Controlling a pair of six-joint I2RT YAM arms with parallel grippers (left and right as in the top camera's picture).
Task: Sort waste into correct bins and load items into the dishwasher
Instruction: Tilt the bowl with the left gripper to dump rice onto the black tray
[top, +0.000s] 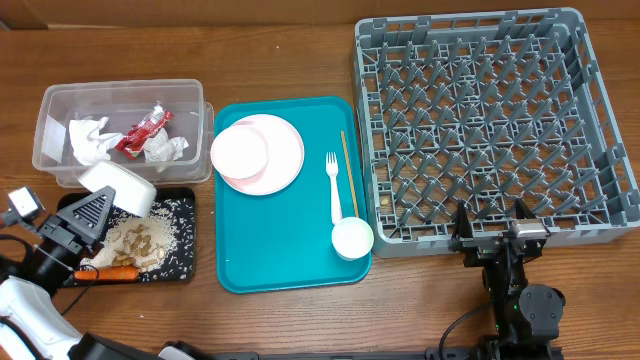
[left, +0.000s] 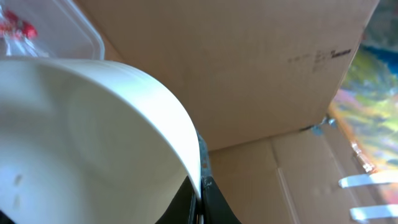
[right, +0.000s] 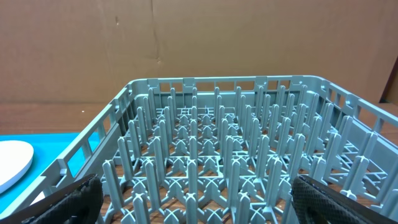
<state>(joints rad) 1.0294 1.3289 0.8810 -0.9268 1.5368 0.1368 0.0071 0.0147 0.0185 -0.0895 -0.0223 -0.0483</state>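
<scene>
White plastic fills the left half of my left wrist view: a bowl (left: 93, 143) tipped on its side, smooth and glossy inside with a couple of tiny specks low on its wall. My left gripper (top: 100, 205) pinches its rim, the jaws pressed together on the thin edge. From overhead, that arm reaches in from the lower left corner and angles up toward the upper right, holding the bowl over the top edge of the black tray (top: 185, 262). On this tray lie scattered rice (top: 178, 212), a heap of beige food bits (top: 135, 238) and one carrot (top: 118, 272). Just above, in the upper left, the clear tub (top: 50, 110) holds two crumpled napkins (top: 88, 140) and one red wrapper (top: 143, 128). On the teal tray (top: 285, 250) in the middle of the frame I count one pink plate (top: 285, 150) with a second bowl (top: 240, 152) sitting on it, one fork (top: 334, 185), one chopstick (top: 345, 165) and one cup (top: 352, 238). My right gripper (top: 497, 232) hangs low at the lower right, level and pointing out over the near wall of the grey rack (top: 600, 140). It holds nothing, and its fingers (right: 348, 199) are spread wide in the bottom corners of the right wrist view.
</scene>
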